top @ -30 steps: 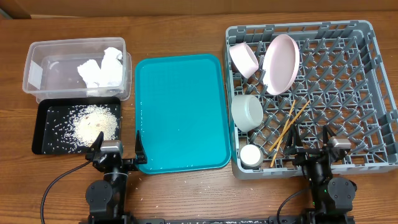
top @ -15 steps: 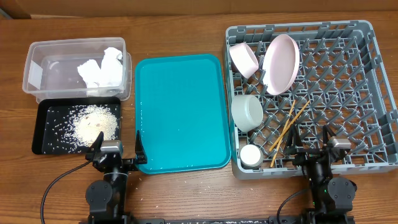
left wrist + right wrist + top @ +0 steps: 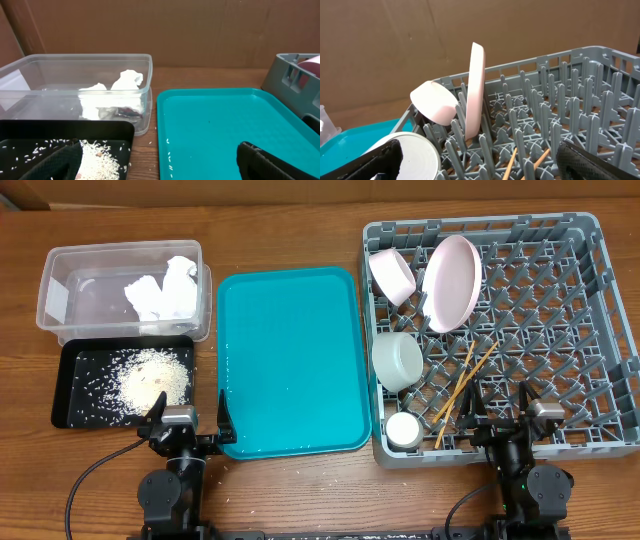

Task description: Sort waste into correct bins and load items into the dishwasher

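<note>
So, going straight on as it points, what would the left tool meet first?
Probably the left rim of the teal tray; just left of it, a gap leads to the clear tub. Depth is unclear.

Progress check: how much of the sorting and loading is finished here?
Looks done: napkins in the clear tub, rice in the black tray; plate, pink bowl, grey-blue bowl, cup and chopsticks in the rack. In hand: nothing, left gripper and right gripper open. Left: perhaps a few white specks on the teal tray.

No visible change anywhere on the table (image 3: 300, 220) (identical layout in every overhead view)
</note>
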